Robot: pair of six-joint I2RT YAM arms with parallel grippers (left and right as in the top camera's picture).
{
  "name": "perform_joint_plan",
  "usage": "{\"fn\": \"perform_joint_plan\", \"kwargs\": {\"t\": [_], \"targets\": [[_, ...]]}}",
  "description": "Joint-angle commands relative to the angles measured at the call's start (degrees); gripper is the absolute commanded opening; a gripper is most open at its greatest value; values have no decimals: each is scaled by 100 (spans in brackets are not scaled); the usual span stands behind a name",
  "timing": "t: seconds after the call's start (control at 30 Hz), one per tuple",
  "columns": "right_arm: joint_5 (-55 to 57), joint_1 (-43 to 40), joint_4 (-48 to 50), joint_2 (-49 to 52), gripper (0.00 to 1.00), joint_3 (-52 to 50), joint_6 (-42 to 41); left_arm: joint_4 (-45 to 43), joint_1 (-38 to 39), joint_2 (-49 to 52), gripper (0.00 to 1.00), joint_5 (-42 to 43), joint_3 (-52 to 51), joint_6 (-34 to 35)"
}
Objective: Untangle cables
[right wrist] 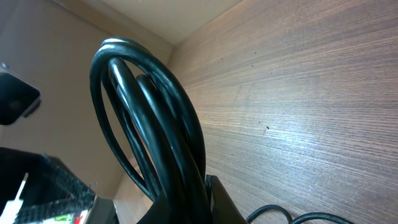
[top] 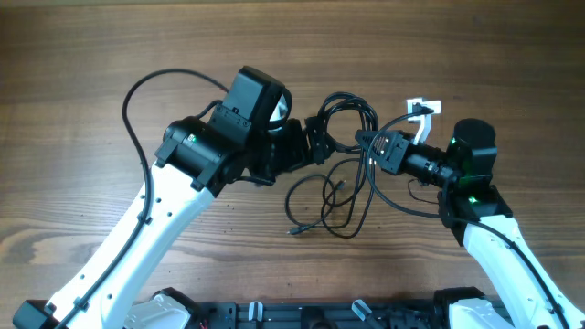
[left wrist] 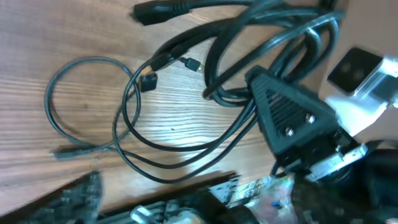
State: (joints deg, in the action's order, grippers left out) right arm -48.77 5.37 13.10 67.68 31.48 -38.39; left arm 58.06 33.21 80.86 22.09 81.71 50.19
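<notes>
The left gripper (top: pixel 318 139) sits at the 9 o'clock edge of the thin black cables (right wrist: pixel 177 118); it is open and not pinching them. The bundle is held up between both claws above the brown wooden table (top: pixel 91 55), with loose loops trailing toward 6 o'clock. The right gripper (top: pixel 373 144), at 3 o'clock, looks clamped on several strands. No container shows.

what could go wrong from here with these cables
1. The right gripper seems to pinch several strands of the cables at once. Pulling may tighten the tangle rather than free one cord.
2. The left gripper sits very close to the right one over the bundle, so the two could bump.
3. The loose loop on the table may drag along and snag.
</notes>
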Motion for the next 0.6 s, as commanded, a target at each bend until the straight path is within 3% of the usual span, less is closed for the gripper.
{"fn": "perform_joint_plan", "kwargs": {"t": [0.0,0.13,0.3,0.4,0.43,0.47,0.57], "targets": [[0,-20,37,37,4,28,-125,-22,157,-125,92,-52,37,1698],[-13,-20,87,37,4,28,-592,-210,439,-125,98,-94,37,2146],[-181,-20,409,37,4,28,-2378,-304,651,-125,97,-420,37,2144],[-472,-20,664,37,4,28,-2966,-326,649,-125,91,-481,37,2146],[-522,-20,723,37,4,28,-3136,-350,649,-125,81,-481,37,2149],[-533,-20,734,37,4,28,-3388,-378,649,-125,78,-481,37,2151],[-601,-20,737,37,4,28,-3740,-457,649,-125,77,-481,37,2424]]}}
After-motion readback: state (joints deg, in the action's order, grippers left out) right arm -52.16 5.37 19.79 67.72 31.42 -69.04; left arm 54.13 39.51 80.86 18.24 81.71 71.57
